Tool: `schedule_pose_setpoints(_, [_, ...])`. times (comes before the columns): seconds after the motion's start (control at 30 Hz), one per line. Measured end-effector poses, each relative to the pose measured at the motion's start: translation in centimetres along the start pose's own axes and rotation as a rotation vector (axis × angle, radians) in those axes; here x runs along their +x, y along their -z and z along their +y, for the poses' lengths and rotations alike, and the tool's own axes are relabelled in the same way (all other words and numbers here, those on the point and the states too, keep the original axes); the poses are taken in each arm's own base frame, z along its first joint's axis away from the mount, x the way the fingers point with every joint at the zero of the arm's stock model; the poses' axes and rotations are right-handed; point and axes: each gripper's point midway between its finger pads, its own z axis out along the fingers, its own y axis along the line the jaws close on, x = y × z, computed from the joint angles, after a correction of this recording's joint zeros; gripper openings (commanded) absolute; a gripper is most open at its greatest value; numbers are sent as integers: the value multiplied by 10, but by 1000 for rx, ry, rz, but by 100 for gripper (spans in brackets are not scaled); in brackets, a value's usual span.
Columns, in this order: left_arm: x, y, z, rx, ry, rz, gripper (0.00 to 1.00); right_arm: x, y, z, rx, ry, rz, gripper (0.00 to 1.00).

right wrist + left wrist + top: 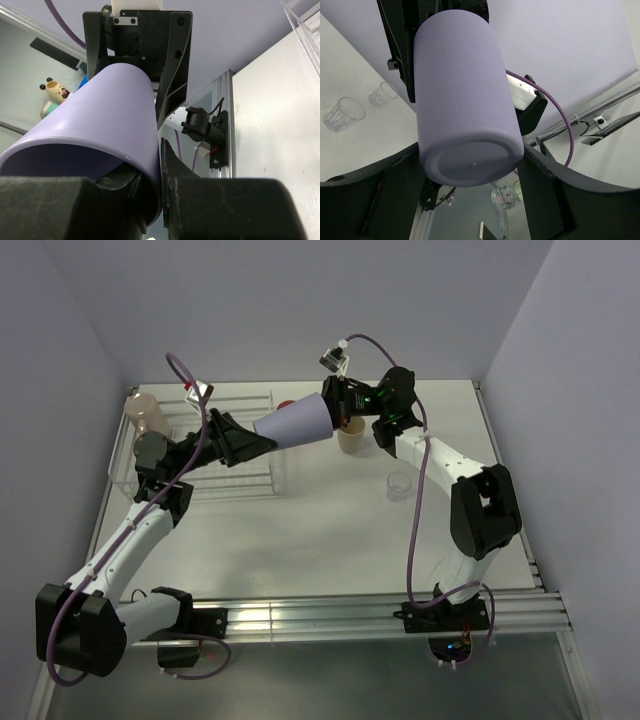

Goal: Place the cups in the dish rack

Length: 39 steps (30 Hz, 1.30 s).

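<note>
A lavender cup (295, 423) hangs in the air on its side between my two grippers, just right of the clear dish rack (250, 483). My right gripper (335, 417) pinches its rim, one finger inside and one outside, as the right wrist view (161, 172) shows. My left gripper (262, 444) is open around the cup's base (470, 165). A tan cup (350, 439) and a coral-red cup (287, 405) stand behind, partly hidden. A clear glass (399, 485) stands on the table. A pale pink mug (145, 412) is at the rack's far left.
The left wrist view shows two clear glasses (344, 113) (383, 94) on the white table. Walls close in the table at the left, back and right. An aluminium rail (380, 608) runs along the near edge by the arm bases.
</note>
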Motion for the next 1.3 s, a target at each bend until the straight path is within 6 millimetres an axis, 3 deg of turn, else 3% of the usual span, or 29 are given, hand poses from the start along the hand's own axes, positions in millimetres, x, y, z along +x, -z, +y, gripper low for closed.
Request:
schedule_pose_setpoints(0.27, [0,0,0,0,5,0,82,2,0,-2,2,0,0,0])
schedule_pose_setpoints(0.6, [-4,1,6,-24,21,-18,78,4,0,-2,7,3,-4,0])
schedule_pose_setpoints(0.7, [-5,1,10,-40,31,-29,74,5,0,-3,10,-2,-1,0])
schedule_pose_setpoints(0.8, [-6,1,11,-44,35,-30,63,5,0,-5,13,-5,-2,0])
schedule_pose_setpoints(0.87, [-6,1,11,-45,35,-32,45,5,0,-5,15,-2,-5,0])
schedule_pose_setpoints(0.9, [-6,1,11,-45,35,-32,36,5,0,-6,16,-2,-6,11])
schedule_pose_setpoints(0.93, [-6,1,11,-45,34,-32,17,5,0,-6,17,-2,-5,20])
schedule_pose_setpoints(1.0, [-6,1,11,-46,33,-32,0,5,0,-7,21,-11,-2,47])
schedule_pose_setpoints(1.03, [-6,1,11,-47,30,-33,0,6,0,-9,25,-18,1,90])
schedule_pose_setpoints(1.07, [-7,2,12,-49,23,-34,0,7,0,-11,30,-24,3,99])
schedule_pose_setpoints(1.3, [-15,10,20,-108,-31,-21,0,4,2,-36,149,-12,-2,100])
